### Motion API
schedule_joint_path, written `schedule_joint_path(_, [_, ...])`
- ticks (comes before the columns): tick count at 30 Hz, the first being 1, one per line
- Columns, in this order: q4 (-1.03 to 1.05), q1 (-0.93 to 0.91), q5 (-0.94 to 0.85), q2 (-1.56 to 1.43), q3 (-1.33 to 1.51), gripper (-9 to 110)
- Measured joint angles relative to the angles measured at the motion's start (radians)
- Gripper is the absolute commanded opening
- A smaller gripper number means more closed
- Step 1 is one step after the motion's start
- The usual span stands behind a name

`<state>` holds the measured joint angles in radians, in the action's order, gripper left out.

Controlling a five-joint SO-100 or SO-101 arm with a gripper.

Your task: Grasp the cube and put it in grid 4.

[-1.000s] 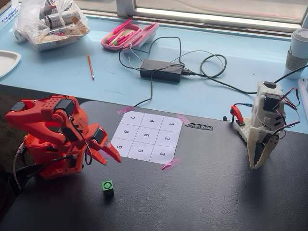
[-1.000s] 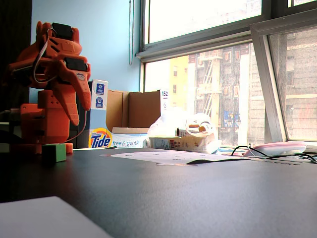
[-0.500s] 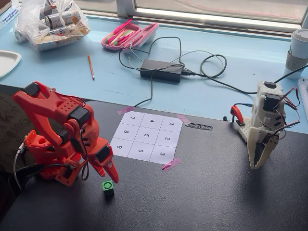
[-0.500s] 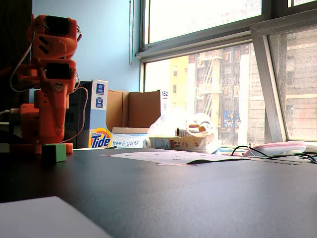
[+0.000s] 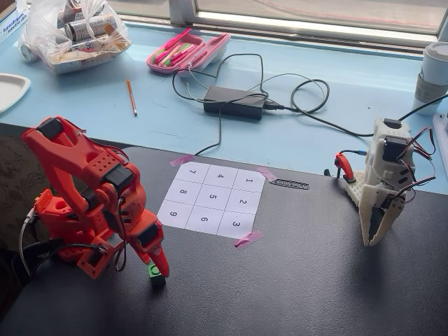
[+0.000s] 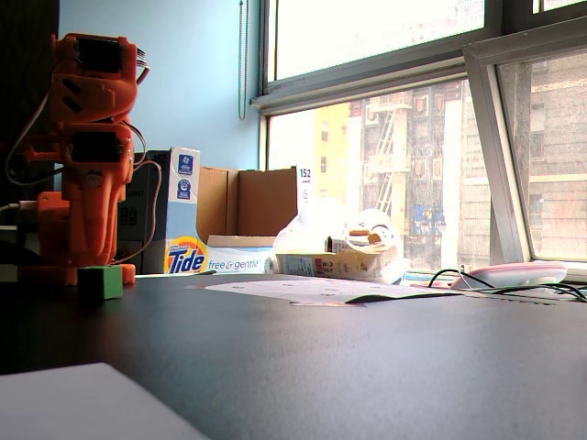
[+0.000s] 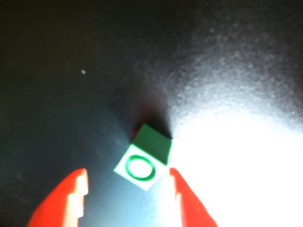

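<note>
On black tabletop (image 5: pixel 315 280), green cube (image 7: pixel 143 158)

The orange arm (image 5: pixel 87 192) stands at the left of the table in a fixed view, its base at the left edge, upper link rising to a high elbow and the forearm folding steeply down toward the near side. The gripper (image 5: pixel 159 269) points almost straight down, tips close to the tabletop. In the wrist view its two red fingers (image 7: pixel 71 196) are spread apart, one at lower left, the other at lower right, with a wide gap between them. In the low fixed view the arm (image 6: pixel 87 156) stands tall and upright at the far left
</note>
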<state>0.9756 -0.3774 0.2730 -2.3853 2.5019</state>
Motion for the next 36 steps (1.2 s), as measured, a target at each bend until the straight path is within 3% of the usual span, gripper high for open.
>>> schedule_joint_path(6, [-0.071, 0.000, 0.006, 0.029, 0.067, 27])
schedule_joint_path(9, [-0.081, 0.000, 0.006, 0.038, 0.077, 3])
schedule_joint_path(10, [-0.089, 0.000, 0.011, 0.041, 0.077, 0])
schedule_joint_path(24, [-0.075, 0.011, -0.037, 0.041, 0.058, 0])
schedule_joint_path(36, [0.210, 0.244, -0.129, 0.160, -0.541, 0])
